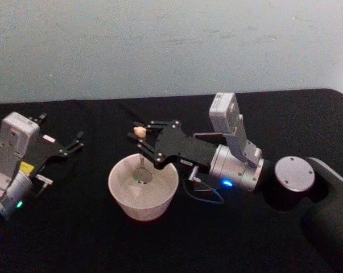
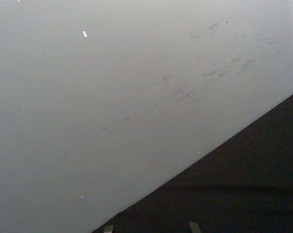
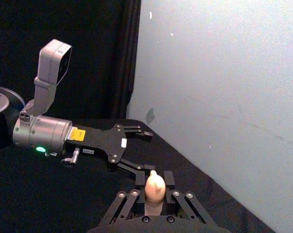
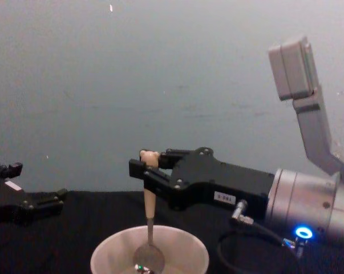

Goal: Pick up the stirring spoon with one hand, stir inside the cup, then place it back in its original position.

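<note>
Chest view: stirring spoon (image 4: 149, 201) upright, bowl down inside cup (image 4: 199, 249), handle top pinched in right hand (image 4: 142, 168), clamped tight above cup. Left hand (image 1: 62, 127) idle over worktop (image 1: 74, 239) left side, fingers spread, holding nothing.

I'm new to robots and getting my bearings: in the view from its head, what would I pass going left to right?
Left pincer, open, cream cup, right arm's silver wrist, round silver cap. The right pincer, gripping the stirring spoon, overlaps the cup, so it stays unordered.
</note>
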`<move>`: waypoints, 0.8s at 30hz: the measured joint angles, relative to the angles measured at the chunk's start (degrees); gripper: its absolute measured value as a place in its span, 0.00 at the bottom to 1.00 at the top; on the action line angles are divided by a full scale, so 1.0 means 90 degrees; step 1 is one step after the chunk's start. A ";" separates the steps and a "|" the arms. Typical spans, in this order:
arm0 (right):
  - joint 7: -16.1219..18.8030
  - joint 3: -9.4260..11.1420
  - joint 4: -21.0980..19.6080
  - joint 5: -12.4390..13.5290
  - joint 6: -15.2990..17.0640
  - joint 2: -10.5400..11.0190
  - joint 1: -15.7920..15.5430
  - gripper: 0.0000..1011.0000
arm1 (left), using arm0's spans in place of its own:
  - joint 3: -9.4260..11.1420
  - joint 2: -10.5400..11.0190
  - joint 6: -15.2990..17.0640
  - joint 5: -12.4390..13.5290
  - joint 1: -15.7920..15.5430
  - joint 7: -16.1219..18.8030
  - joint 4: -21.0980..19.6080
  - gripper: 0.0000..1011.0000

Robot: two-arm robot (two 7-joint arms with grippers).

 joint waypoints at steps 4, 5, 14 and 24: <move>0.0044 0.0020 0.0156 -0.0011 -0.0065 -0.0084 0.0003 0.21 | 0.0000 0.0000 0.0000 0.0000 0.0000 0.0000 0.0000 0.99; 0.0050 0.0024 0.0175 -0.0013 -0.0074 -0.0094 0.0004 0.21 | 0.0000 0.0000 0.0000 0.0000 0.0000 0.0000 0.0000 0.99; 0.0065 0.0075 0.0359 -0.0099 -0.0133 -0.0183 0.0008 0.21 | 0.0000 0.0000 0.0000 0.0000 0.0000 0.0000 0.0000 0.99; 0.0012 0.0205 0.0232 -0.0146 -0.0121 -0.0094 -0.0087 0.21 | 0.0000 0.0000 0.0000 0.0001 0.0000 0.0000 0.0000 0.99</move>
